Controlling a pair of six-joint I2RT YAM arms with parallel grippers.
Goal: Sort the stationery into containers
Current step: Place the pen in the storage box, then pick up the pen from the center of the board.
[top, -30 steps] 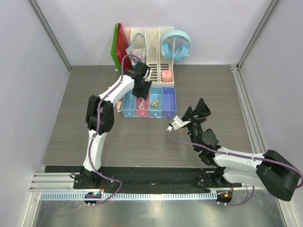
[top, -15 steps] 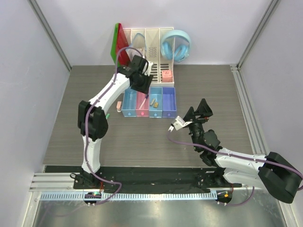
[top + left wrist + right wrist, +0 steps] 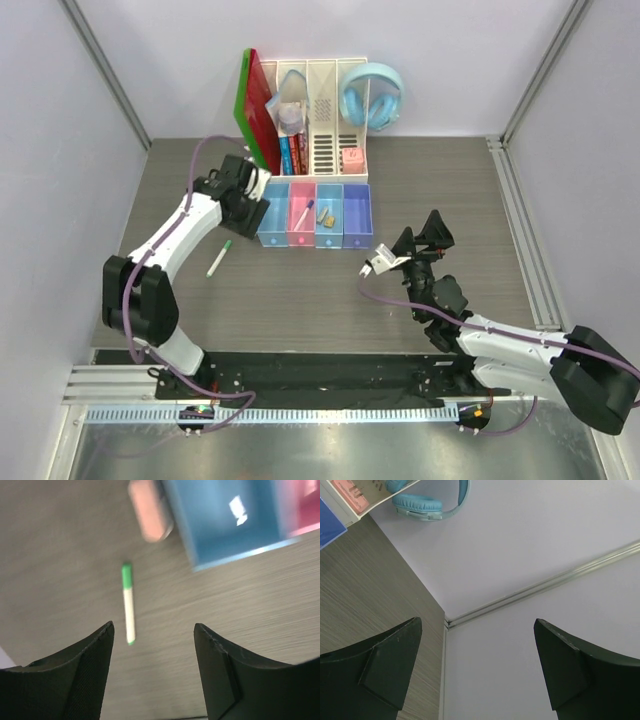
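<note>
Currently the left pincer (image 3: 247,200) hovers over the counter (image 3: 450,180) at the left end of the row of four trays (image 3: 314,243). Its jaws stand moderately apart and hold nothing. In the left wrist view both fingers (image 3: 87,670) frame the counter and the lower end of the green-capped marker.

The green-capped marker (image 3: 217,258) lies flat on the counter, near and left of the trays and apart from them. In the wrist view its lower end lies between the fingers, close to the left one, untouched.

A pink piece (image 3: 150,510) lies just beside the outer wall of the leftmost light blue tray (image 3: 225,525). The view is blurred, so contact cannot be confirmed.

From left to right the row runs light blue, pink, light blue, purple-blue.
- The blue-capped marker (image 3: 298,213) lies inside the pink tray (image 3: 301,232).
- The tan erasers (image 3: 325,214) lie inside the second light blue tray (image 3: 329,235).

The right pincer (image 3: 420,233) is raised over the right part of the counter, well apart from the trays. Its jaws are wide and hold nothing, and its wrist view faces the far wall.

A white file organizer (image 3: 325,135) stands at the far edge just behind the trays. A red-green folder (image 3: 252,105) stands at its left and light blue headphones (image 3: 371,95) sit at its right.
</note>
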